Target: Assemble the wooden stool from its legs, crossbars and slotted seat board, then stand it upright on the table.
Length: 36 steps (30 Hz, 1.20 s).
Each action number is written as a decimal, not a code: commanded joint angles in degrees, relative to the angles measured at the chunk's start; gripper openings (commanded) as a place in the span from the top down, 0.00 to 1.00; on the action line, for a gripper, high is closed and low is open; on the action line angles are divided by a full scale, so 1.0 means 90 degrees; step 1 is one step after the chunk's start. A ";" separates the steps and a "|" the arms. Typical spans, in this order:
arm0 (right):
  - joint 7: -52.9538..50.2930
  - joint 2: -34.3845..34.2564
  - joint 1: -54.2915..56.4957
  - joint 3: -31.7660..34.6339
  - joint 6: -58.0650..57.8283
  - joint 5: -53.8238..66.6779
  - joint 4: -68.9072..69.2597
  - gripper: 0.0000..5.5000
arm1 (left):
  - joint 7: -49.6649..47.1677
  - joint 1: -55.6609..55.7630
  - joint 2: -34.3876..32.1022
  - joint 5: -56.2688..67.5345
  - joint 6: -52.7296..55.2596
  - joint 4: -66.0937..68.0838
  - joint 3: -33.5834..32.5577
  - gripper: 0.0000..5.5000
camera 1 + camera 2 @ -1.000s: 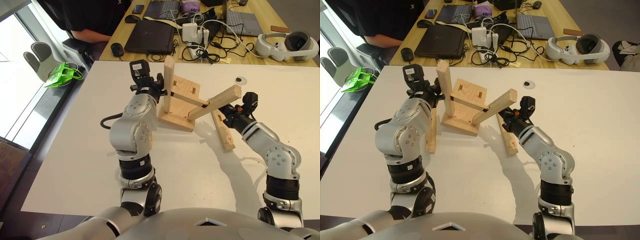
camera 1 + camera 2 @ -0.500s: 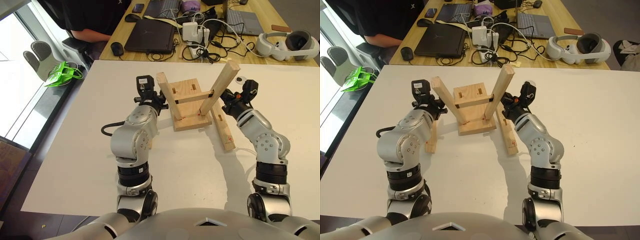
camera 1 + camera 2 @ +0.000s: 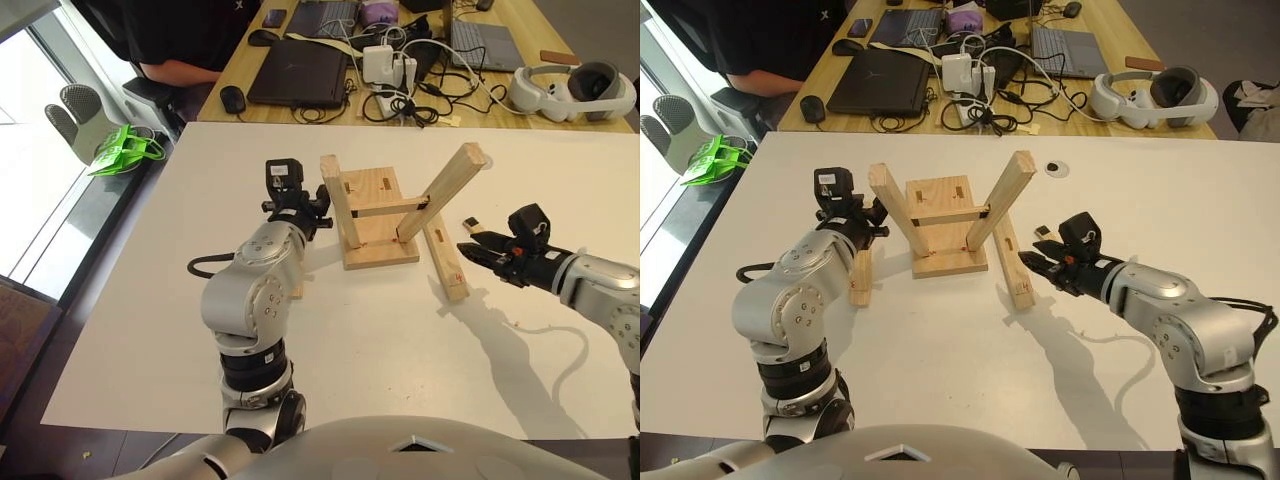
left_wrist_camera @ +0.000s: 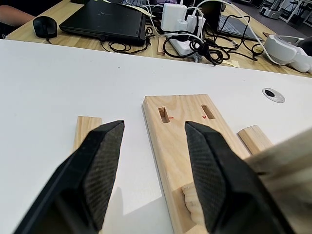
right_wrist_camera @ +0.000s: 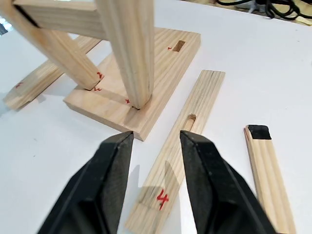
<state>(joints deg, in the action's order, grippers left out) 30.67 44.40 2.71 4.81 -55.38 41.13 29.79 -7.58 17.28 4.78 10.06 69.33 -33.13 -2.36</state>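
Seat board (image 3: 382,250) flat on the desk (image 3: 380,350), half built
Two legs (image 3: 340,195) and a crossbar (image 3: 388,209) stand in its slots. We judge the loose leg (image 5: 181,158), hand-marked with a red "4" and lying just beside the board, goes in next: the right end effector (image 3: 1037,248), spread open near it, should grip mid-length. The left end effector (image 4: 153,126), also spread, could steady the board.

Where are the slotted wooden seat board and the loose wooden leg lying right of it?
Slotted wooden seat board (image 3: 372,192): left eye view, far bare part.
Loose wooden leg (image 3: 447,265): left eye view, middle.
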 commanded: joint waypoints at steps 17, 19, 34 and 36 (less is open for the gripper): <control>-0.0867 -0.2325 0.1283 -0.1467 0.0643 -0.1035 -0.1263 0.68 | 0.0067 0.0367 -0.0023 -0.0080 -0.0294 0.0439 -0.0407 0.58; -0.0816 -0.2097 0.1487 -0.1355 0.1007 -0.1476 -0.1815 0.68 | 0.0064 0.0371 -0.0028 -0.0084 -0.0308 0.0446 -0.0433 0.58; 0.2119 0.0205 0.0602 -0.1525 0.1895 -0.1378 0.0333 0.68 | -0.0068 0.0171 0.0111 -0.0171 -0.0373 0.0331 -0.0461 0.58; 0.0790 -0.1208 0.1075 -0.1999 0.1756 -0.1832 -0.0072 0.68 | -0.0035 0.0269 0.0113 -0.0164 -0.0424 0.0448 -0.0417 0.58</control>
<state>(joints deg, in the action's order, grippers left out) 47.64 43.95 7.82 -9.88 -37.98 28.38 32.03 -8.12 18.75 5.50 8.53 65.92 -30.29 -6.74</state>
